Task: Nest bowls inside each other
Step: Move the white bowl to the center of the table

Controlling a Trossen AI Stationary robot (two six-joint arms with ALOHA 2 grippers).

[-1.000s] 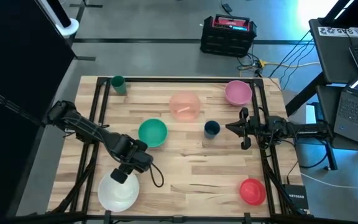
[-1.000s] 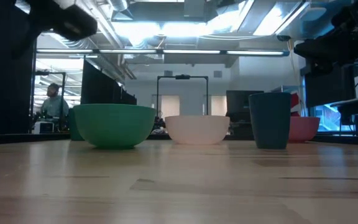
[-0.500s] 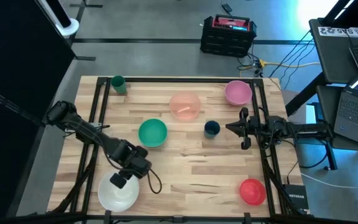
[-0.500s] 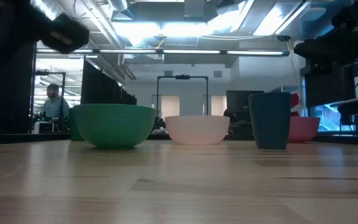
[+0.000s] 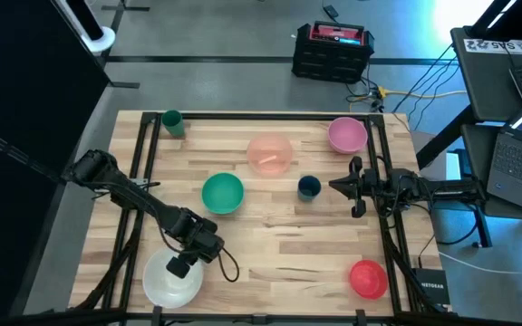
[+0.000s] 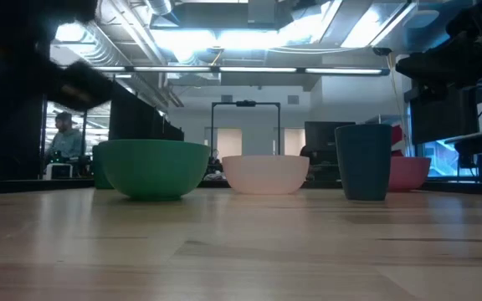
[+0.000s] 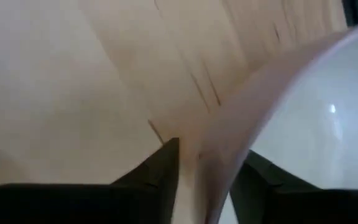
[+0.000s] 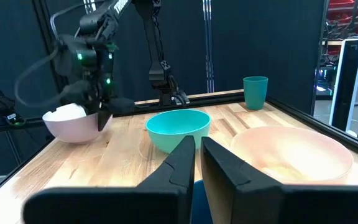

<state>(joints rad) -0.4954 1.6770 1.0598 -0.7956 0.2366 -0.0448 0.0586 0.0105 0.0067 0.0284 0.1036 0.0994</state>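
The white bowl (image 5: 170, 281) stands on its base at the table's near left. My left gripper (image 7: 207, 168) points steeply down at its far-right rim, one finger on each side of the wall. The green bowl (image 5: 222, 193), peach bowl (image 5: 269, 154), pink bowl (image 5: 346, 134) and red-orange bowl (image 5: 368, 278) stand apart on the table, each upright. My right gripper (image 5: 347, 186) waits level at the right edge, shut and holding nothing. My left gripper has the white bowl's rim (image 7: 213, 146) between its two fingers, one inside the bowl and one outside, coming from above and pointing down. Whether the fingers touch the wall, I cannot tell. The bowl stands on the table.
A dark blue cup (image 5: 308, 186) stands just in front of my right gripper, and a teal-green cup (image 5: 172, 122) at the far left corner. Black rails (image 5: 143, 163) run along the left and right sides. The middle of the near half is bare wood.
My left gripper has sunk toward the white bowl, drifting a little toward the table's near edge and tipping steeper, until its fingers stand astride the rim. The bowls and my right arm have kept still.
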